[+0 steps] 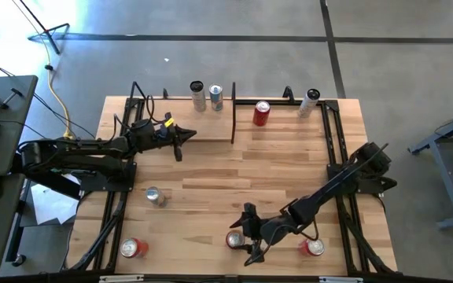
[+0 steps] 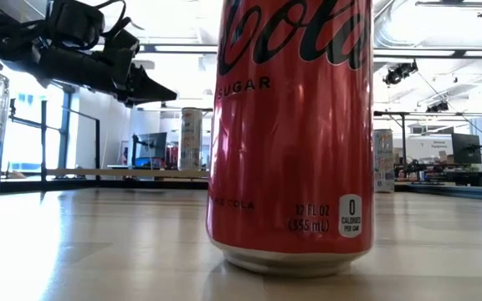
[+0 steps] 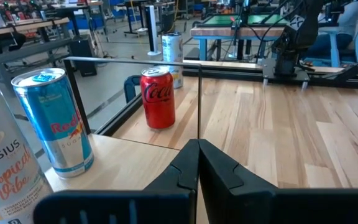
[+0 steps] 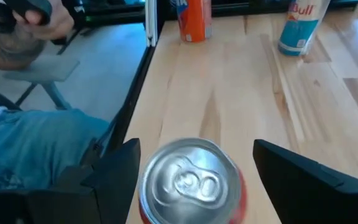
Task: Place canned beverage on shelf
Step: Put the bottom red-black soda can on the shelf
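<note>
While the right end effector (image 4: 194, 171) stands released astride a red can (image 4: 191, 183), pickup is in hand.
Next: clench, lift, carry toward the shelf (image 1: 207, 126) (left end effector (image 1: 185, 135) clenched there) at the desk's far edge.

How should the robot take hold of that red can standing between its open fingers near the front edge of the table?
By the round side wall, just below the rim. The red can stands upright with its pull-tab top facing up, and the right hand already straddles it, open, one finger on each side. Closing level on opposite sides suits its shape best; the smooth, curved wall would probably slip in an off-centre grip.
</note>
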